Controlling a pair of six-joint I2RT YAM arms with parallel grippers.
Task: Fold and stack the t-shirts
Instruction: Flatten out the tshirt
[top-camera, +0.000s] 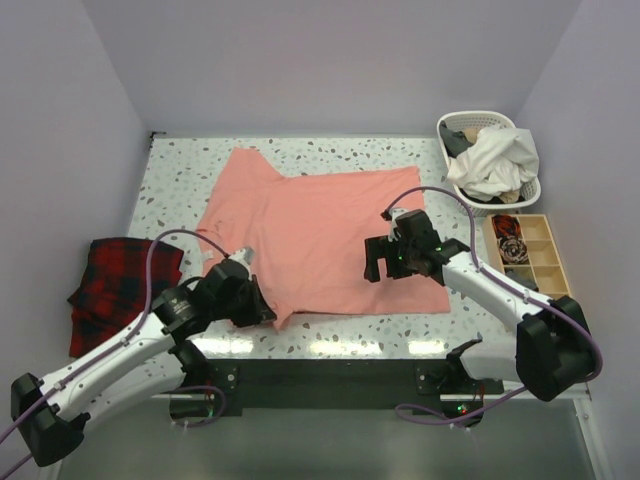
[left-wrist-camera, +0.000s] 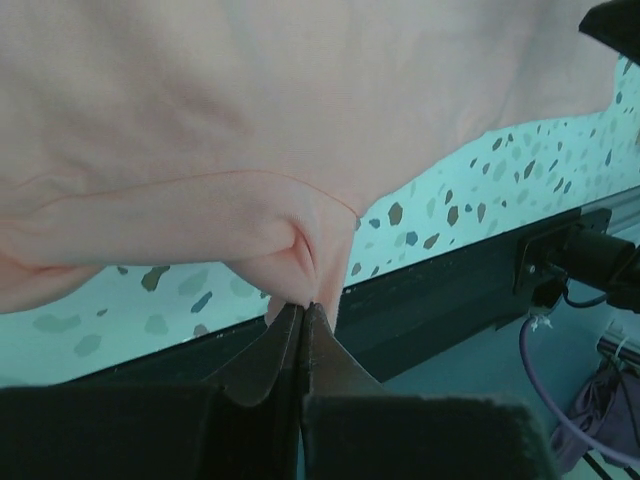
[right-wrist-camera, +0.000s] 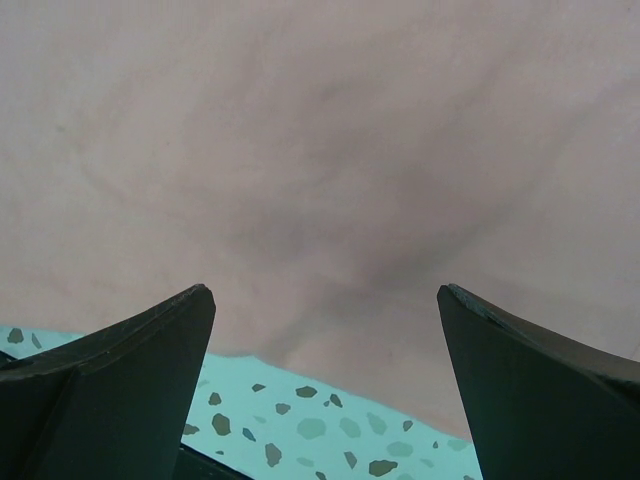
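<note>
The plain salmon-pink short-sleeved cotton t-shirt (top-camera: 320, 230) is lying spread out across the middle of the speckled white terrazzo table (top-camera: 170, 165), unfolded, with only its near-left corner bunching up. The left gripper (left-wrist-camera: 302, 312) is clamping that corner, its dark jaws pressed together on a small pinch of fabric just short of the table's near edge. This is probably to pull the bunched cloth out straight. The right gripper (right-wrist-camera: 325, 295) is hanging over the near-right part of the shirt with its jaws spread wide and nothing between them. Whether they are touching the cloth I cannot tell. It is holding still while the left gripper works. The folded red-and-black plaid cloth (top-camera: 120, 280) is sitting well apart at the left edge, and the white plastic laundry basket (top-camera: 480, 114) is waiting at the far right.
</note>
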